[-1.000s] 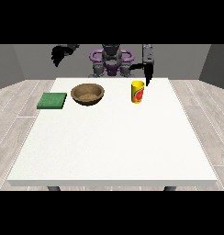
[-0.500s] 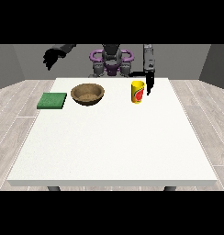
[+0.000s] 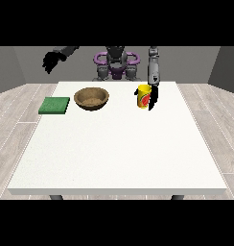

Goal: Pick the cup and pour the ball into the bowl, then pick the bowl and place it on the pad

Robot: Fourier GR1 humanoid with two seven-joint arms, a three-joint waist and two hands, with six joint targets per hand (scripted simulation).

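I see the hand at the view's right (image 3: 153,97) just beside the yellow cup (image 3: 144,96); whether its fingers grip, I cannot tell. I judge grasping comes next, then pouring into the bowl (image 3: 91,98). The other hand (image 3: 52,60) hangs raised, fingers unclear.

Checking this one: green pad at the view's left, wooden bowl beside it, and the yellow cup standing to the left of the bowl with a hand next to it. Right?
Not quite. In the front view the yellow cup stands to the right of the wooden bowl, not its left. The rest holds: the green pad lies at the view's left beside the bowl, and the hand at the view's right is next to the cup.
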